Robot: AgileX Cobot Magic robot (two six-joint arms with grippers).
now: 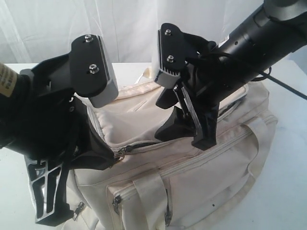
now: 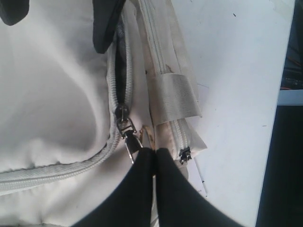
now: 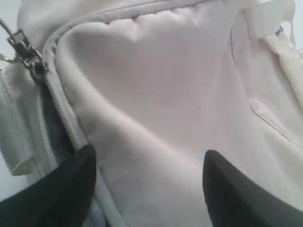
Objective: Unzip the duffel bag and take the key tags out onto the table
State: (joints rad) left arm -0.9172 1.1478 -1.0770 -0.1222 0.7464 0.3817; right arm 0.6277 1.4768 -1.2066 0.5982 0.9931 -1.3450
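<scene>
The cream duffel bag [image 1: 201, 172] lies on the white table [image 1: 288, 191]. Its top zipper is open a short way and shows dark lining [image 2: 127, 61]. The metal zipper pull [image 2: 124, 124] sits at the bag's left end. My left gripper [image 2: 154, 152] is shut on the tab of that pull, low at the left [image 1: 111, 157] in the exterior view. My right gripper [image 3: 149, 170] hangs open over the top panel [image 1: 187, 136], one finger [image 3: 71, 189] at the zipper gap. The key tags are hidden.
A strap handle [image 1: 151, 191] and a zipped side pocket [image 1: 144, 184] face the front. The table's edge [image 2: 284, 94] runs close to the bag's end, with dark floor beyond. A black cable [image 1: 288, 88] trails from the right arm. A white curtain hangs behind.
</scene>
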